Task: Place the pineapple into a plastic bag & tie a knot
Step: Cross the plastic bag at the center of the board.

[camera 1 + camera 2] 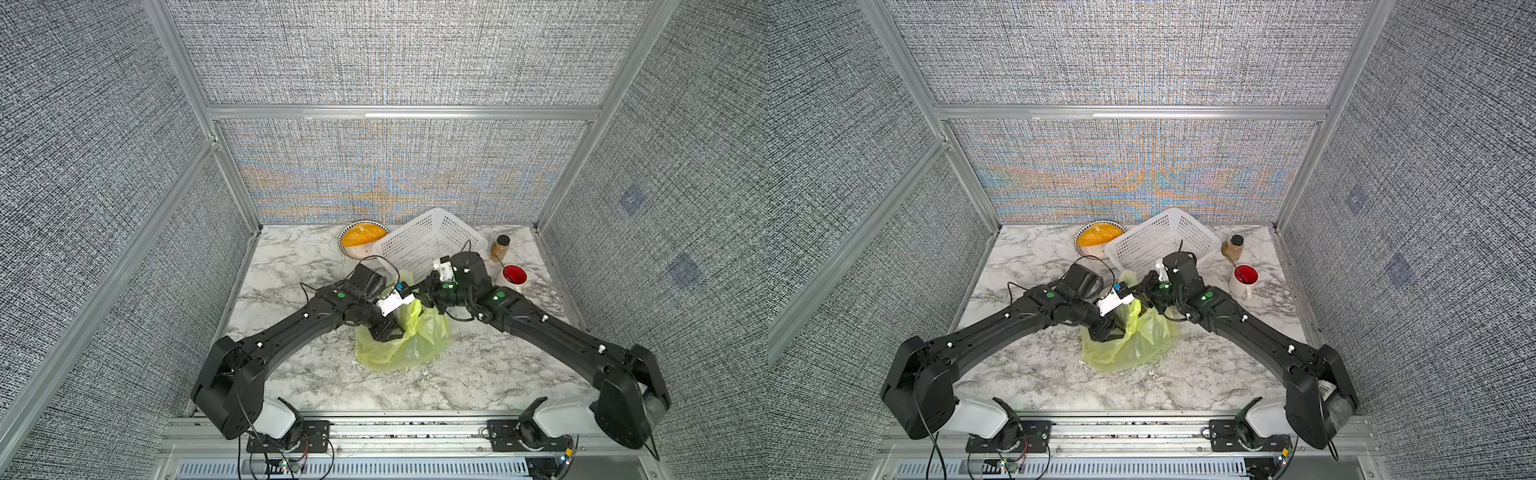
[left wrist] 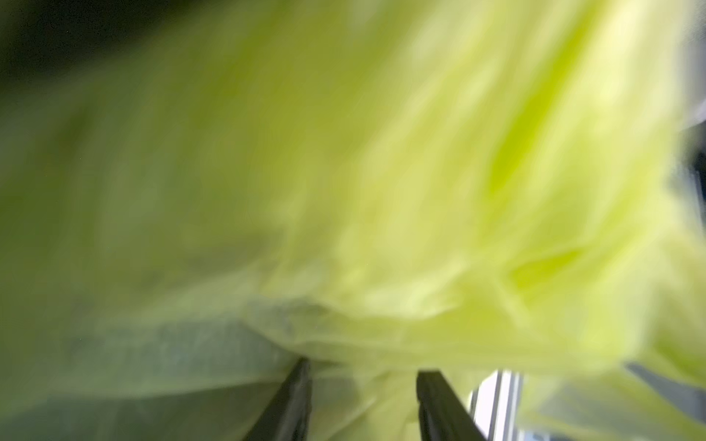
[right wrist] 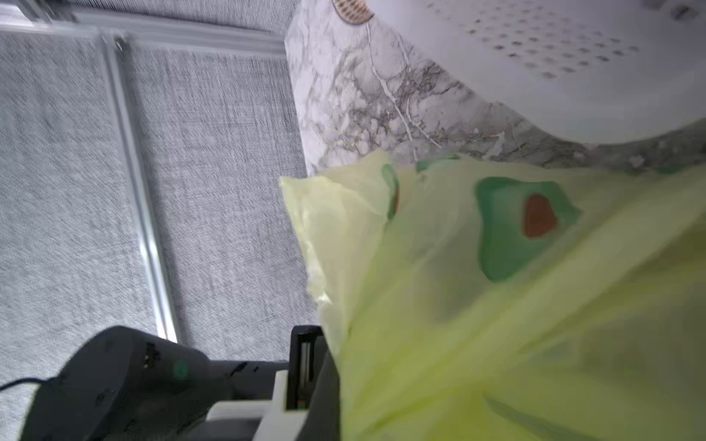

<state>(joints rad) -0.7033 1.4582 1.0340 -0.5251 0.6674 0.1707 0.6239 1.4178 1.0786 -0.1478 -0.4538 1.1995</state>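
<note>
plastic bag (image 1: 415,345) mid-frame, slumped on marble table (image 1: 291,266), no knot visible. left gripper (image 2: 361,382) at its left side, jaws apart around loose film. right gripper (image 1: 423,291) upper right, clamped, seemingly on bag top. risk: film slipping or tearing under opposing pulls.

A white worktop (image 1: 291,257) with grey marble veining is enclosed behind and on both sides by tall panels (image 1: 395,50) of grey woven fabric, set in an aluminium frame (image 1: 399,112) whose crossbar runs across the rear panel above the worktop. A slotted aluminium rail (image 1: 395,428) lies along the worktop's front edge, and the panel to its right bears two small bluish square patches (image 1: 632,200).
</note>
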